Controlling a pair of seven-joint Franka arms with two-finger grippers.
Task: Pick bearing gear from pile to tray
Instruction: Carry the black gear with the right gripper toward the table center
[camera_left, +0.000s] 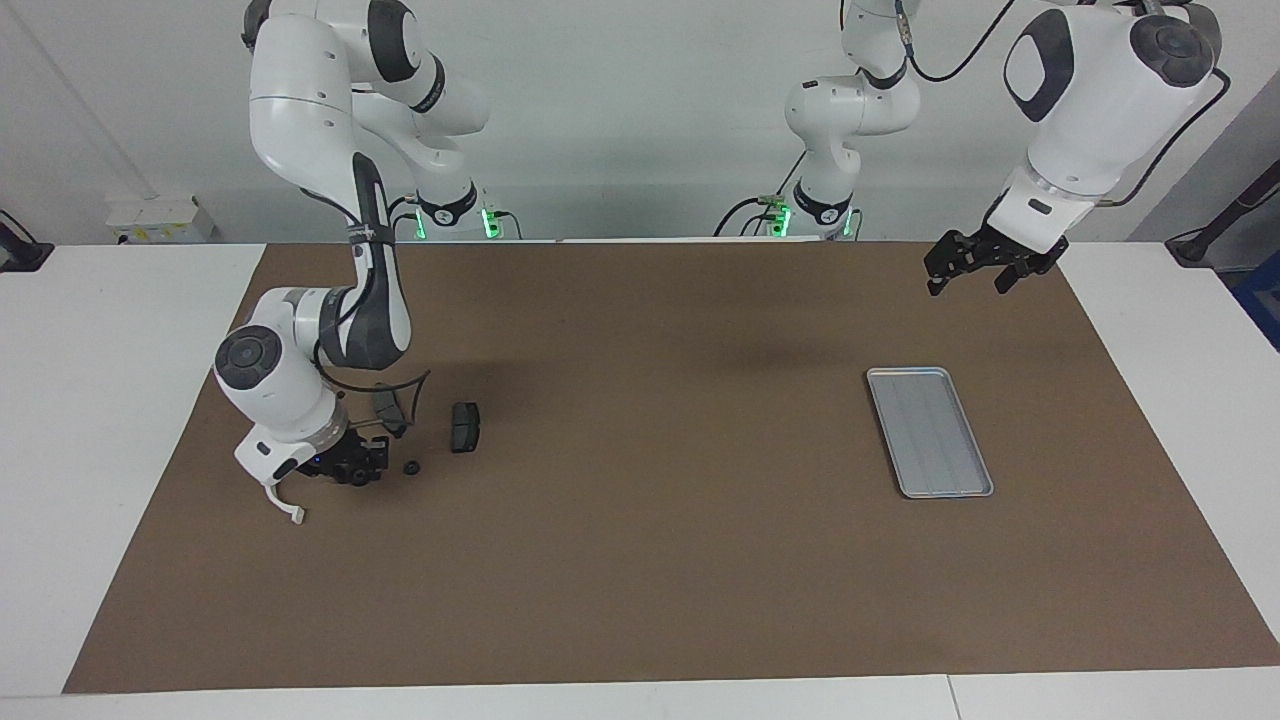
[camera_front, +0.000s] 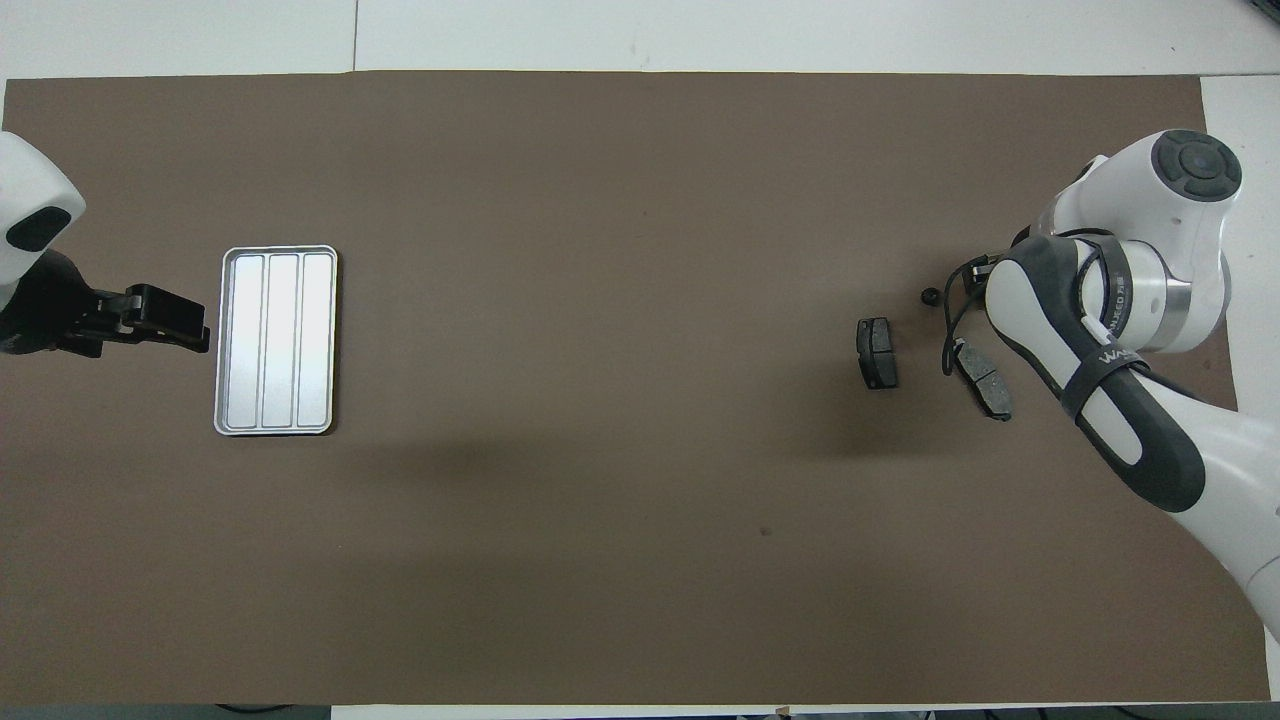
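Observation:
The pile lies at the right arm's end of the mat: two dark grey brake-pad pieces, a white curved arc and a tiny black round piece, the bearing gear. My right gripper is down at the mat between the arc and the bearing gear, close beside the gear. From overhead the right arm hides this gripper and the arc, while the bearing gear lies bare on the mat. The silver tray lies empty toward the left arm's end. My left gripper waits open in the air.
A brown mat covers most of the white table. In the overhead view the left gripper hovers just beside the tray, and the two pads lie nearer the robots than the gear.

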